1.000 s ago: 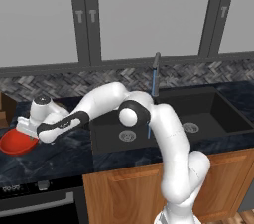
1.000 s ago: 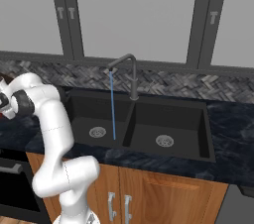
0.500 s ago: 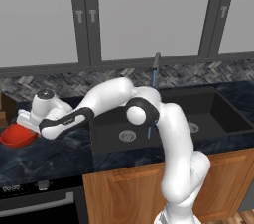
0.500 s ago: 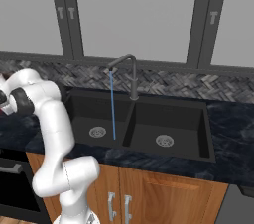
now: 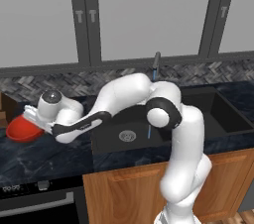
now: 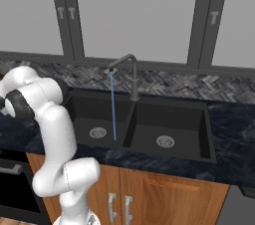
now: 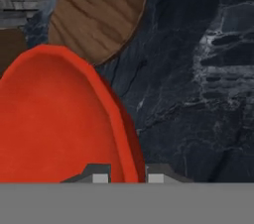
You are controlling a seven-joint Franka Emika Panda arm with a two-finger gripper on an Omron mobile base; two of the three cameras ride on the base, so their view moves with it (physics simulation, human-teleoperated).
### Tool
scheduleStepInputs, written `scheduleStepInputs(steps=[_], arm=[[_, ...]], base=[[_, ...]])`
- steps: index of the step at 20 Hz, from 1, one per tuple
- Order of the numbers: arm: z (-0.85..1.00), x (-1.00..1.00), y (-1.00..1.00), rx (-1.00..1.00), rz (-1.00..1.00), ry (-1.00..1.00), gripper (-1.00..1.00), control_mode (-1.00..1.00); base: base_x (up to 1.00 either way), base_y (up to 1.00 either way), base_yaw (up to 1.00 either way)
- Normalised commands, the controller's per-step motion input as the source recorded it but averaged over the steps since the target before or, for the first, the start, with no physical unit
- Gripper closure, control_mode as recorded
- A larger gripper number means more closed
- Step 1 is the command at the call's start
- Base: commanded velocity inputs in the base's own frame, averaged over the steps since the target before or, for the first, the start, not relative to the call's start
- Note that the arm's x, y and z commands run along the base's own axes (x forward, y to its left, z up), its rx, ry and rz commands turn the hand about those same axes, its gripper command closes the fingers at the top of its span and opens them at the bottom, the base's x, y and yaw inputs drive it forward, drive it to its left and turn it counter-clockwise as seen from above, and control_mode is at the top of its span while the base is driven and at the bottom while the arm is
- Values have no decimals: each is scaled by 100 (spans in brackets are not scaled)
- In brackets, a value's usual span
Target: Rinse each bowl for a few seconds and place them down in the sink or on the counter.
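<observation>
Compared with one second earlier, the arm had drawn slightly right, with the tool still at the red bowl at the left end of the worktop; the bowl had moved slightly right with it.

Left base view: the white arm rose at lower right, bent over the sink [image 5: 218, 114] and stretched left across the dark marbled worktop [image 5: 44, 156]. Its hand ended at the red bowl [image 5: 22, 129], which sat near the left edge of the picture, in front of the grey herringbone backsplash [image 5: 74, 82]. A thin blue stream of water [image 5: 150, 119] fell from the faucet [image 5: 157, 64] into the black basin beside a round silver drain [image 5: 127, 135].

Right base view: the black double-basin sink [image 6: 169, 119] lay in the middle, one silver drain in each basin. The dark curved faucet [image 6: 130, 72] stood behind the divider, and the water stream [image 6: 113, 107] dropped into the left basin. The arm bent away to the far left edge.

Hand view: the tool [image 7: 128, 177] was clenched on the red bowl [image 7: 54, 124], one fingertip inside the rim and one outside it, the rim passing between them. The brown wood-grained bowl [image 7: 96, 12] lay just beyond the red one, on the marbled worktop [image 7: 198, 79].
</observation>
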Motion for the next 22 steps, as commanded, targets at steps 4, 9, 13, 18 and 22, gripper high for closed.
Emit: scheduleStepInputs(steps=[4, 9, 13, 18, 22], arm=[[33, -45, -33, 0, -18, -8, 100, -100], [30, -18, -43, 1, -23, 0, 100, -100], [33, -4, -47, 5, -24, 4, 100, -100], [26, -6, -42, 5, -19, 4, 100, -100], [9, -14, -37, -2, -19, -4, 100, -100]], base=[[0, 0, 0], [0, 0, 0], [0, 0, 0], [0, 0, 0], [0, 0, 0]])
